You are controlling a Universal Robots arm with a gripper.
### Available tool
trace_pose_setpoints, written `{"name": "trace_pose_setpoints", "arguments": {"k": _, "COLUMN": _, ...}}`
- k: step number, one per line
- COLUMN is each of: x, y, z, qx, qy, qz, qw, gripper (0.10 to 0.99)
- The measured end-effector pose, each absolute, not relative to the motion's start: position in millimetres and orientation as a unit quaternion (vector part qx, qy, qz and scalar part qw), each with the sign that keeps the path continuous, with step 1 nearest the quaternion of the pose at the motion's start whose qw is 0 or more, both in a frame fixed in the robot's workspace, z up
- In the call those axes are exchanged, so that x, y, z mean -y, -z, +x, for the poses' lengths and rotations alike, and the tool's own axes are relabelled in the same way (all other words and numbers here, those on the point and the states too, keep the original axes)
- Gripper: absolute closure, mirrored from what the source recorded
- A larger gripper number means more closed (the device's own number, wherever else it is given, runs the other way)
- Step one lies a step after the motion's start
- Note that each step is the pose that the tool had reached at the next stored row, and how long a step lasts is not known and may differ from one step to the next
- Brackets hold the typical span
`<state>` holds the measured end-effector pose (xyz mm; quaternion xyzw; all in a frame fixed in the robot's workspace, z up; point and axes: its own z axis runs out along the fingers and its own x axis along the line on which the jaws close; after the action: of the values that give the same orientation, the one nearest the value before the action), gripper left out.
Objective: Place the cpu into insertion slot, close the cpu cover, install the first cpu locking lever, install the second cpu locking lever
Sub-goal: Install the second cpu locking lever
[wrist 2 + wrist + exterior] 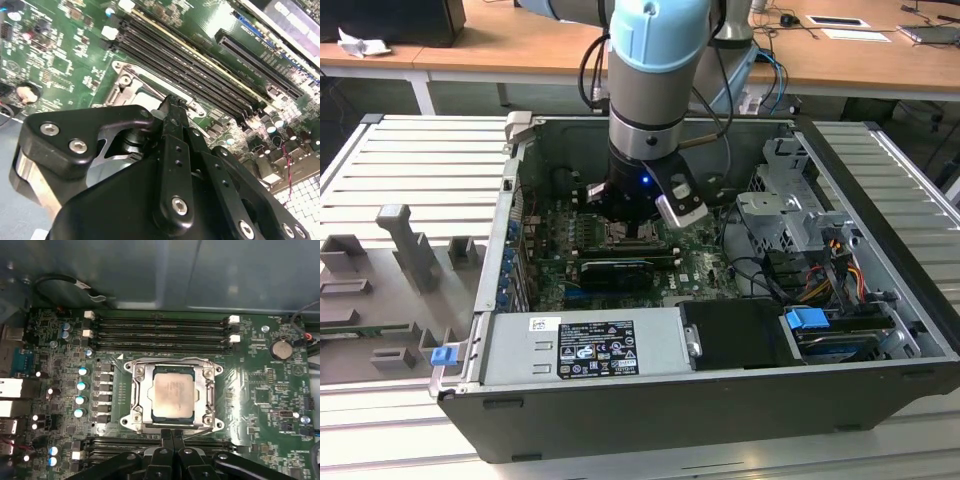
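Exterior view: off-arm, raised, set back, looks down at angle into open computer case [720,400], arm [655,90] descending at centre, wooden desks beyond

First wrist view: looks nearly straight down on motherboard [260,385], close; insertion slot [137,390] centred, gripper [172,437] tips at frame edge

Second wrist view: closer, oblique, peers past gripper [172,107] body across motherboard [65,60], memory slots [190,65] running diagonally

Shared: both wrist views take in insertion slot [122,82], memory slots [160,330], gripper tips; exterior view covers same board from farther off
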<state>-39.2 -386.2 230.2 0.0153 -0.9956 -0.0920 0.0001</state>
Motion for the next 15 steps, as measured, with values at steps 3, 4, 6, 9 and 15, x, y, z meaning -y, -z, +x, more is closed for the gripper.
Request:
{"name": "trace_pose_setpoints", "arguments": {"k": 3, "x": 386.5, "y": -223.5, "z": -44.7, "qx": 0.995, "qy": 0.094, "qz": 0.016, "qw": 0.0, "gripper": 0.98}}
{"name": "trace_pose_setpoints", "arguments": {"k": 4, "x": 389.2, "y": -222.0, "z": -45.5, "qx": 0.995, "qy": 0.096, "qz": 0.016, "qw": 0.0, "gripper": 0.98}}
{"name": "trace_pose_setpoints", "arguments": {"k": 6, "x": 396.1, "y": -221.5, "z": -51.2, "qx": 0.993, "qy": 0.116, "qz": 0.016, "qw": 0.0, "gripper": 0.98}}
{"name": "trace_pose_setpoints", "arguments": {"k": 9, "x": 398.9, "y": -220.9, "z": -56.1, "qx": 0.992, "qy": 0.121, "qz": 0.016, "qw": 0.0, "gripper": 0.98}}
{"name": "trace_pose_setpoints", "arguments": {"k": 15, "x": 399.1, "y": -220.0, "z": -56.7, "qx": 0.992, "qy": 0.124, "qz": 0.016, "qw": 0.0, "gripper": 0.98}}
